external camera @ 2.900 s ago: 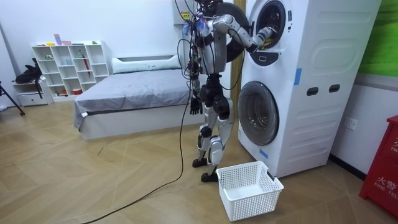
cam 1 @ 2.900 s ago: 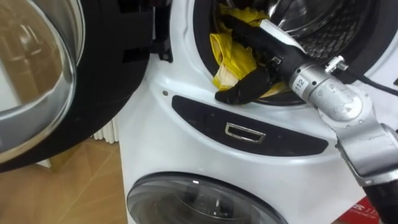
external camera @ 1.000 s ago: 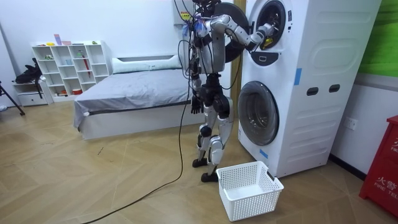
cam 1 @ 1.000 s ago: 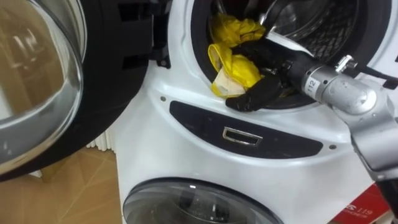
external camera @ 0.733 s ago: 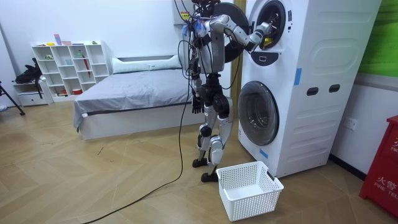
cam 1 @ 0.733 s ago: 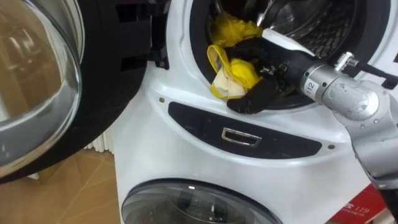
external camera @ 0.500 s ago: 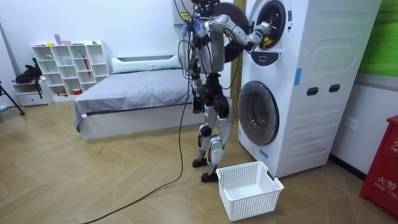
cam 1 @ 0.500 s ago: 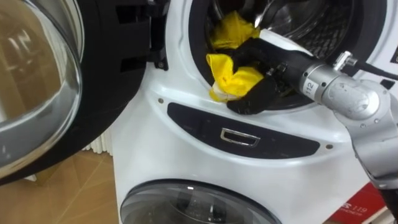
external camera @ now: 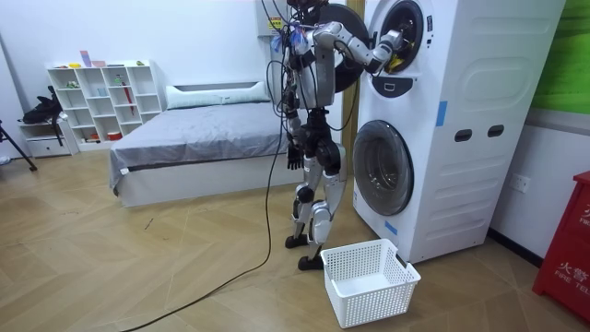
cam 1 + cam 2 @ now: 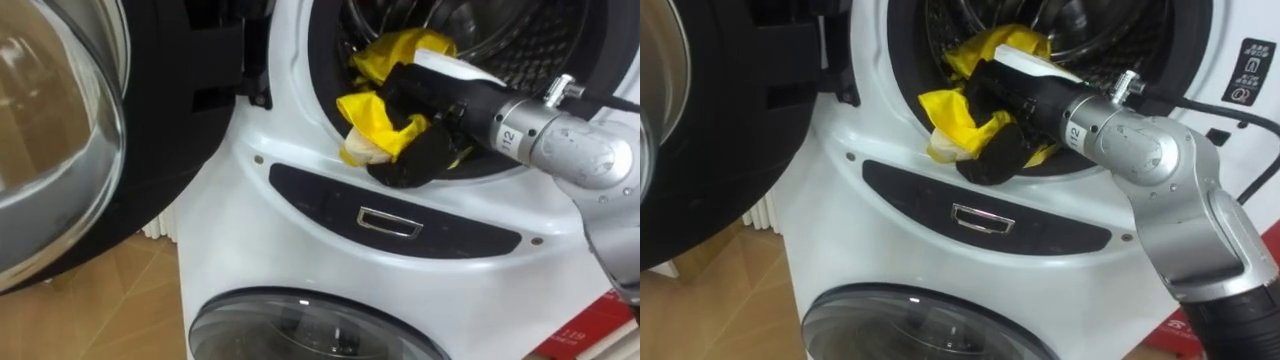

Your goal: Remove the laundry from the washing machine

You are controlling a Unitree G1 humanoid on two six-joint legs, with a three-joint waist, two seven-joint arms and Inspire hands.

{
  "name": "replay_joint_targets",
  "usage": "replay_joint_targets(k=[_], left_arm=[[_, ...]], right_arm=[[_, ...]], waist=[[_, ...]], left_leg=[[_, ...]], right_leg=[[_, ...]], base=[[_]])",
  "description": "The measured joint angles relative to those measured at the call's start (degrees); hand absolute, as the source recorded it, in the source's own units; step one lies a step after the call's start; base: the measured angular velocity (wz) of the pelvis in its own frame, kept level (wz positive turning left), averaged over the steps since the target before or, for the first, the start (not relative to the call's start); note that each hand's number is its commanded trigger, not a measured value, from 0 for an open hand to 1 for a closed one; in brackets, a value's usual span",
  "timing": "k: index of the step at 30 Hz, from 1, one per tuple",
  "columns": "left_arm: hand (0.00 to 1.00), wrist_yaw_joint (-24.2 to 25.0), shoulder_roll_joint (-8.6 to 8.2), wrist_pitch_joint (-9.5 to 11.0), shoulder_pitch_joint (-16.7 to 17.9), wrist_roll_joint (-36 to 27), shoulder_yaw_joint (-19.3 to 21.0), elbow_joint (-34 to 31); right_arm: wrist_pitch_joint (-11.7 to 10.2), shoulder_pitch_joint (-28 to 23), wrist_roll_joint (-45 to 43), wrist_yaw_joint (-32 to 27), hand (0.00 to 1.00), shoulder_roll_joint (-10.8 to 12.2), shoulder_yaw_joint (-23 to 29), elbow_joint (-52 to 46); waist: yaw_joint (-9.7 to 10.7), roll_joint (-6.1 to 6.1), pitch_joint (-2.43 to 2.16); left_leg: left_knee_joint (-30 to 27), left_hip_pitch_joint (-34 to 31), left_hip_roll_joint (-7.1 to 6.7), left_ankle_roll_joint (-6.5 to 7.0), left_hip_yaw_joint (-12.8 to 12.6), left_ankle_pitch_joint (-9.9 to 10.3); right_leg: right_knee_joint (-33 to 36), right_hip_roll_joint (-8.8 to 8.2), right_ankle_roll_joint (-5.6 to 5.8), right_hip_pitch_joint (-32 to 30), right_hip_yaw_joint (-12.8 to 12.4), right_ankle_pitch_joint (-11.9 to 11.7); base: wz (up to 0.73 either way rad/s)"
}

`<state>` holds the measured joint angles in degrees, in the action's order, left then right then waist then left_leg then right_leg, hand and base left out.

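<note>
Fingers [image 10: 402,172] of our black-gloved right hand [image 10: 418,148] are curled tight round the crumpled yellow garment [image 10: 372,118], gripping a bunch of it at the lower lip of the dark-rimmed round door opening [image 10: 322,60]. No gap shows betw. fingers & cloth, so we read it as a firm hold, not a brush. What's changed: approx 3 s ago the cloth lay slack down the left side of the opening. Over the last sec. it's been gathered up, & now a fold sits bunched on the hand's left, w/ a paler patch of fabric just over the lip. The rest of the garment runs back behind the hand into the ribbed steel drum [image 10: 530,40], so it's prob. half out at most. To us that means grasp done, and pull-out is the step in hand. The drop into the white plastic laundry basket [image 9: 369,281], on the floor by our feet at the base of the white stacked washing machine [image 9: 461,120], isn't yet begun. Outward: silver forearm comes in from the right, and the round glass-windowed door [image 10: 60,140] stands swung open on the left, clear of the hand. Below the lip, the dark oval panel w/ chrome handle [image 10: 390,220] is untouched. Left hand [image 9: 292,157] hangs at the hip. Risk, imo: the trailing end could snag on the lip on the way out.
</note>
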<state>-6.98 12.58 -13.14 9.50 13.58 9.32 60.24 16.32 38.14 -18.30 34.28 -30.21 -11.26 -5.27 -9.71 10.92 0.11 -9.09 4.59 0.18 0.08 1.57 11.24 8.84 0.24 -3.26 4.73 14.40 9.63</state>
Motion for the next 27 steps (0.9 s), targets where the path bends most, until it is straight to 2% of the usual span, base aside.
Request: replay_joint_targets(k=[6,10,14,18,21,25,27], left_arm=[[0.00,-0.24,0.44,0.65,0.06,-0.01,0.00,0.82],[0.00,-0.35,0.73,1.92,0.47,-0.03,0.07,2.57],[0.00,-1.41,0.84,3.80,0.87,-0.04,0.67,3.72],[0.00,-1.56,0.84,4.61,1.72,-0.29,1.21,4.07],[0.00,-1.85,0.79,5.33,2.79,-0.31,1.21,4.26],[0.00,-3.54,-0.05,6.50,4.81,-0.37,2.94,4.28],[0.00,-3.63,-0.55,6.98,6.12,-0.35,3.06,4.28]], right_arm=[[0.01,-0.14,-1.29,2.19,1.00,-0.01,-0.04,-3.07],[-0.16,-0.16,-1.29,2.63,1.00,-0.26,-0.02,-5.98],[-0.25,-0.21,-0.13,2.63,1.00,-2.60,0.25,-9.71],[-0.42,-1.47,2.52,2.56,1.00,-3.66,2.74,-16.48],[-2.16,-2.38,5.70,2.03,1.00,-3.68,4.36,-20.92],[-4.14,-9.08,7.24,0.45,1.00,-3.70,9.39,-30.15],[-5.64,-10.79,8.18,-0.16,1.00,-3.75,11.49,-32.31]], waist=[[0.38,-0.12,0.03],[1.78,-0.23,0.05],[2.67,-0.19,0.00],[3.51,-0.39,-0.10],[4.18,-0.69,-0.01],[4.95,-1.11,-0.15],[6.46,-1.83,-0.29]], left_leg=[[0.08,0.04,0.07,0.00,-0.18,0.00],[0.23,0.18,0.09,0.00,-0.94,0.00],[0.29,0.26,0.15,0.01,-1.51,-0.01],[0.41,0.18,0.22,0.01,-1.88,0.00],[0.41,0.41,0.34,0.01,-2.38,0.00],[0.49,1.08,0.39,0.10,-3.44,0.07],[0.47,1.03,0.44,0.18,-3.97,0.12]], right_leg=[[0.01,0.08,0.00,-0.11,-0.35,0.00],[0.04,0.07,0.00,-0.17,-0.98,0.00],[0.10,0.09,0.01,-0.21,-1.36,-0.01],[0.36,0.14,0.01,-0.60,-1.72,-0.01],[0.82,0.17,0.01,-0.79,-2.20,-0.01],[0.97,0.24,0.10,-0.88,-3.37,-0.06],[1.12,0.26,0.17,-0.88,-3.78,-0.22]], base=[[-0.01],[-0.10],[-0.07],[-0.05],[-0.07],[-0.14],[-0.11]])
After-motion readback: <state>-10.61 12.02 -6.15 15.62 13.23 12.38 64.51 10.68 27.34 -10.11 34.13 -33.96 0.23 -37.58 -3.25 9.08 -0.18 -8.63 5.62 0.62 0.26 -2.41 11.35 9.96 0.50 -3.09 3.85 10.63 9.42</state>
